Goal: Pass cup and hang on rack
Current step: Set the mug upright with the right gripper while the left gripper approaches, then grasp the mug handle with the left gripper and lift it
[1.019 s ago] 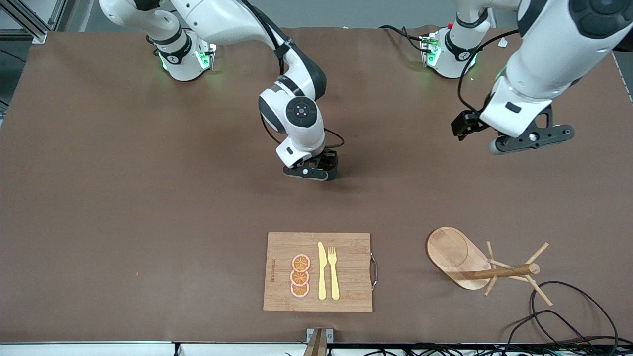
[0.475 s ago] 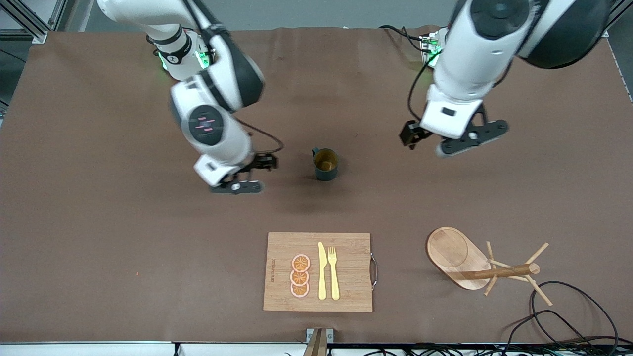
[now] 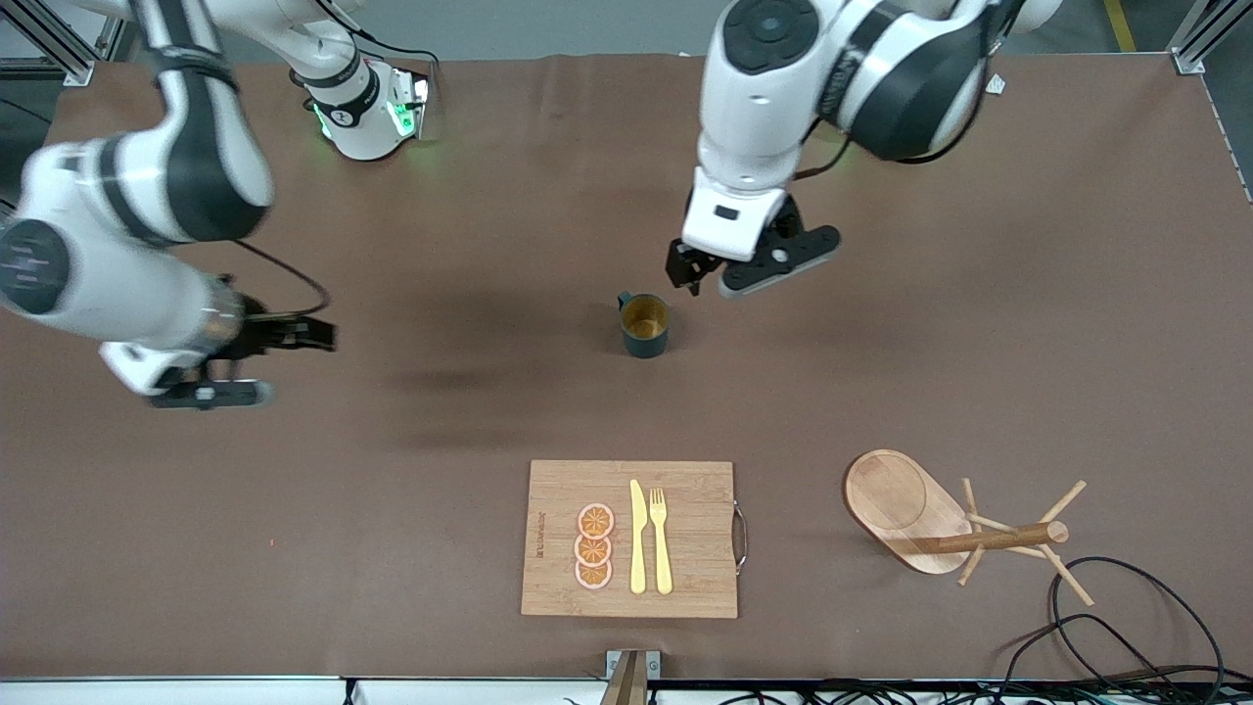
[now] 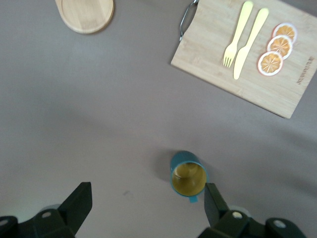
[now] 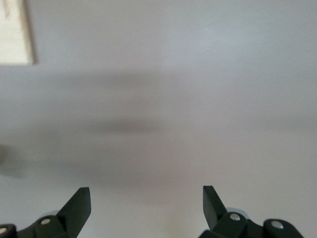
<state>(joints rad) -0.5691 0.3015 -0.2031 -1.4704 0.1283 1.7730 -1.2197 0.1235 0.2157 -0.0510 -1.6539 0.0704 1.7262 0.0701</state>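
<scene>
Both grippers are hanging with fingers spread wide, holding nothing. Left gripper (image 3: pixel 749 269) is hovering just beside the cup (image 3: pixel 645 324) (upright, mid-table); right gripper (image 3: pixel 210 377) is over bare table toward the right arm's end. Rack (image 3: pixel 954 524) is standing upright beside the cutting board (image 3: pixel 630 539).

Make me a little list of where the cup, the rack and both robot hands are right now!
cup: upright on the table, mid-table, nobody holding it
rack: standing upright near the left arm's end, nearer the front camera than the cup
left gripper: open, in the air beside the cup
right gripper: open, empty, over bare table toward the right arm's end
</scene>
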